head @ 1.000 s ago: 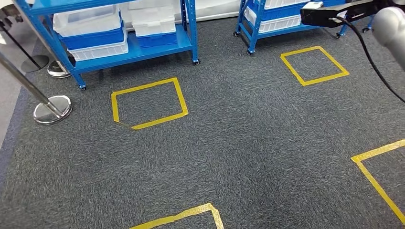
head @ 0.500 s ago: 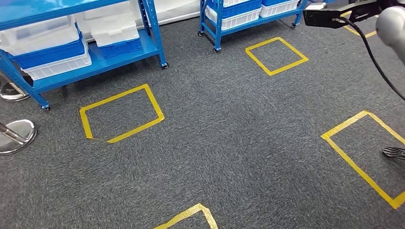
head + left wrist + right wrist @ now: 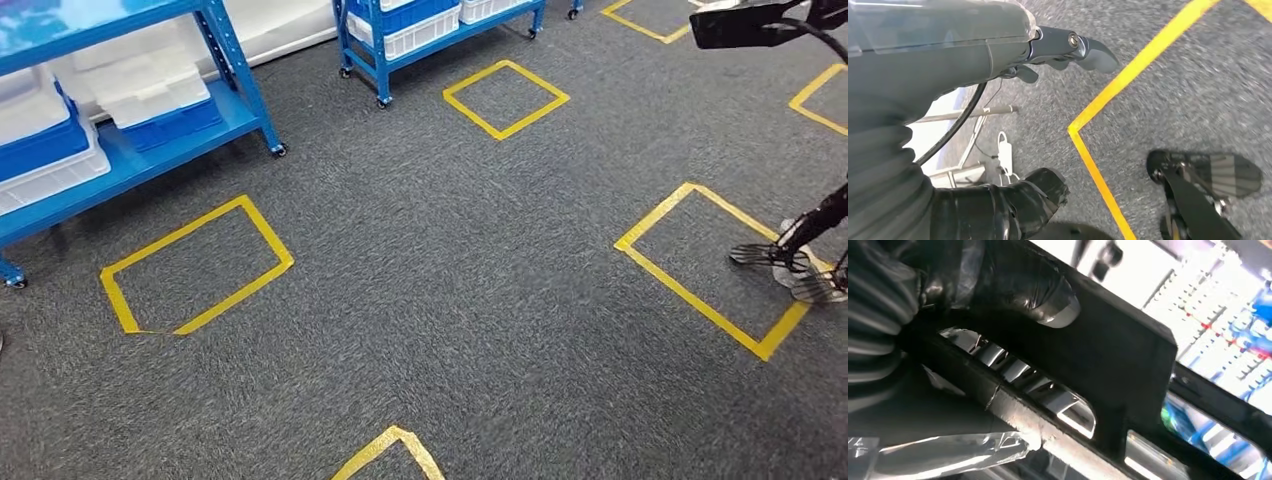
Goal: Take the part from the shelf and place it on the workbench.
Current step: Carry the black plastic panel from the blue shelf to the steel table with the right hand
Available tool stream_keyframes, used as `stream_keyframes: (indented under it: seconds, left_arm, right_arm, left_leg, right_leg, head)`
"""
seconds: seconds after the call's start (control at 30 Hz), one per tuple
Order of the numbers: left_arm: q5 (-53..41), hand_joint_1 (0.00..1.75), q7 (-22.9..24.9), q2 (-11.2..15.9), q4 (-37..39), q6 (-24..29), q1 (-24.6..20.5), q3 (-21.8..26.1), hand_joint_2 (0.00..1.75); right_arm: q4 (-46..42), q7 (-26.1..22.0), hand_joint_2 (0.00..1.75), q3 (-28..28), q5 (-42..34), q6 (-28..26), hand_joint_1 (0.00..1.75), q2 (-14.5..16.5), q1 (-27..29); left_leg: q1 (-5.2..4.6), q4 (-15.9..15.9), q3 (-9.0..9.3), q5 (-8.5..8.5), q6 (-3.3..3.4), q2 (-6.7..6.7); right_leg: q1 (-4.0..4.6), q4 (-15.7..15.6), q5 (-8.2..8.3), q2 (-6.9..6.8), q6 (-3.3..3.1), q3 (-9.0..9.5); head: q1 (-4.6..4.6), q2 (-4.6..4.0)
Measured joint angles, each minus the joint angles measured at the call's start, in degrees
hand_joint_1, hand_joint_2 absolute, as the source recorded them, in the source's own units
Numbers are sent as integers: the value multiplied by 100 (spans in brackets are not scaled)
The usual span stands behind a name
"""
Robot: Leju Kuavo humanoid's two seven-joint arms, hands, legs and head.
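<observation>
The part is a flat black piece held out at the top right of the head view, with a dark cable trailing from it. In the right wrist view my right hand grips that black part, the thumb pressed on its top face. My left hand hangs over the grey carpet and holds nothing, its fingers apart from the thumb. The blue shelf with white and blue bins stands at the far left.
A second blue wheeled shelf stands at the back. Yellow tape squares mark the grey carpet at the left, the back and the right; a tape corner lies near the bottom edge.
The whole picture has slid to the left: the camera has turned right. The shelves have drifted toward the left edge and a tape square has come in on the right. The part stays held.
</observation>
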Motion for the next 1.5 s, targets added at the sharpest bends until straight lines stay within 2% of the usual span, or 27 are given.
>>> stream_keyframes:
  seconds: [0.1,0.17,0.2,0.27,0.33,0.4,0.47,0.5,0.53,0.6,0.67,0.7,0.73,0.8,0.87,0.9,0.97,1.03,1.07,1.13,1.2,1.23,1.27,1.33,1.37,1.43,1.5]
  left_arm:
    - [3,0,-32,1,0,-30,6,0,175]
    - [10,0,-44,1,0,-46,9,1,175]
    - [16,0,-48,1,0,-54,8,2,175]
    - [32,0,-46,2,0,-63,9,3,175]
    - [48,0,-20,18,0,-64,18,6,175]
    - [54,0,25,36,0,-64,12,10,175]
    - [54,0,50,37,0,-64,-16,12,175]
    - [52,0,53,35,0,-66,-27,13,175]
    - [50,0,54,34,0,-68,-26,13,175]
    - [46,0,54,36,0,-73,-4,14,175]
    - [30,0,50,39,0,-89,13,15,175]
    - [21,0,46,40,0,-103,10,15,175]
    - [13,0,40,40,0,-118,3,14,175]
    - [8,0,32,40,0,-139,-10,13,175]
    - [-1,0,31,40,0,-146,-10,13,175]
    - [-8,0,32,40,0,-145,-7,13,175]
    - [-26,0,32,40,0,-143,-9,13,175]
    - [-40,0,31,38,0,-141,-13,13,175]
    - [-43,0,31,37,0,-141,-10,13,175]
    - [-51,0,31,34,0,-136,3,13,175]
    - [-67,0,30,35,0,-128,9,13,175]
    - [-80,0,27,36,0,-125,10,13,175]
    - [-92,0,22,36,0,-124,9,13,175]
    - [-112,0,9,38,0,-121,14,13,175]
    - [-117,0,1,39,0,-120,15,13,175]
    - [-127,0,-13,43,0,-115,9,13,175]
    - [-132,0,-27,37,0,-112,-12,12,175]
  right_arm:
    - [-86,-39,175,185,33,123,175,-12,-145]
    - [-128,-90,175,321,29,248,175,-11,-202]
    - [-146,-121,175,401,26,325,175,-11,-238]
    - [-189,-174,175,557,21,460,175,-11,-355]
    - [-234,-191,175,701,-16,563,175,-11,-519]
    - [-284,-170,175,878,-132,640,175,-5,-679]
    - [-333,-147,175,1050,-247,676,175,-16,-773]
    - [-350,-143,175,1111,-276,684,175,-32,-803]
    - [-367,-137,175,1159,-287,689,175,-46,-835]
    - [-402,-125,175,1243,-293,699,175,-55,-903]
    - [-438,-109,175,1328,-305,726,175,-47,-929]
    - [-457,-96,175,1370,-320,748,175,-46,-929]
    - [-475,-82,175,1409,-341,767,175,-46,-933]
    - [-516,-48,175,1469,-407,794,175,-49,-966]
    - [-596,-1,175,1542,-515,818,175,-70,-1035]
    - [-652,26,175,1594,-574,832,175,-101,-1060]
    - [-779,65,175,1701,-676,853,175,-178,-1086]
    - [-899,109,175,1756,-754,856,175,-249,-1108]
    - [-960,139,175,1764,-796,853,175,-272,-1120]
    - [-1074,214,175,1778,-914,843,175,-295,-1134]
    - [-1189,294,175,1791,-1076,821,175,-346,-1138]
    - [-1249,341,175,1792,-1161,801,175,-388,-1144]
    - [-1310,386,175,1793,-1235,775,175,-438,-1156]
    - [-1419,460,175,1794,-1332,721,175,-537,-1196]
    - [-1461,487,175,1797,-1368,696,175,-586,-1222]
    - [-1526,518,175,1800,-1421,660,175,-685,-1256]
    - [-1572,529,175,1798,-1449,645,175,-789,-1271]
  left_leg:
    - [45,794,-316,-496,-54,-459]
    - [50,1435,-612,-712,-54,-567]
    - [50,1516,-663,-662,-41,-582]
    - [47,1068,-489,-291,12,-647]
    - [52,374,-192,51,93,-927]
    - [45,44,-35,119,138,-1112]
    - [42,-67,23,129,151,-995]
    - [51,-127,46,159,165,-912]
    - [61,-190,68,194,186,-824]
    - [58,-255,87,232,221,-646]
    - [48,-246,79,223,233,-477]
    - [48,-232,77,211,231,-398]
    - [51,-212,74,193,224,-329]
    - [52,-155,73,136,185,-218]
    - [22,-92,63,76,123,-129]
    - [5,-80,66,60,93,-87]
    - [-5,-85,81,44,49,-9]
    - [17,36,39,-83,1,-143]
    - [33,239,-48,-226,-18,-274]
    - [55,950,-362,-587,-33,-514]
    - [57,1509,-642,-715,-30,-577]
    - [57,1494,-660,-608,-17,-587]
    - [56,1255,-578,-405,7,-609]
    - [58,512,-275,5,69,-782]
    - [59,219,-147,107,91,-879]
    - [43,9,-43,117,110,-964]
    - [41,-97,1,156,141,-851]
  right_leg:
    - [-24,-16,26,219,-77,-15]
    - [-4,-16,29,381,-89,-16]
    - [7,-15,31,467,-92,-16]
    - [22,-11,36,636,-91,-14]
    - [15,-7,48,784,-74,-22]
    - [-18,-15,85,919,-18,-57]
    - [-46,-48,135,1030,62,-90]
    - [-38,-36,123,956,88,-112]
    - [-22,53,52,801,104,-161]
    - [6,562,-260,393,124,-393]
    - [-12,1194,-532,224,163,-661]
    - [-27,1316,-539,191,184,-696]
    - [-42,1231,-448,161,201,-624]
    - [-54,602,-161,15,214,-250]
    - [-10,93,-31,-123,162,21]
    - [19,11,-43,-141,125,51]
    - [37,-2,-29,-31,51,37]
    - [14,-37,-7,66,-16,35]
    - [-2,-55,6,114,-53,37]
    - [6,-62,15,220,-97,31]
    - [27,-53,15,353,-108,27]
    - [36,-46,15,420,-110,27]
    - [43,-39,15,488,-109,29]
    - [52,-31,18,610,-100,22]
    - [49,-29,28,667,-83,8]
    - [23,-45,68,773,-17,-26]
    - [-1,-77,107,830,57,-37]
  head:
    - [-4,0]
    - [-4,0]
    - [-4,0]
    - [-4,0]
    - [-1,0]
    - [-2,0]
    - [-6,0]
    - [-2,0]
    - [3,0]
    - [14,0]
    - [18,0]
    - [17,0]
    - [17,0]
    - [17,0]
    - [16,0]
    - [15,0]
    - [13,0]
    - [12,0]
    - [12,0]
    - [9,0]
    - [9,-1]
    - [9,-1]
    - [9,-1]
    - [10,-1]
    - [10,-1]
    - [13,0]
    - [13,0]
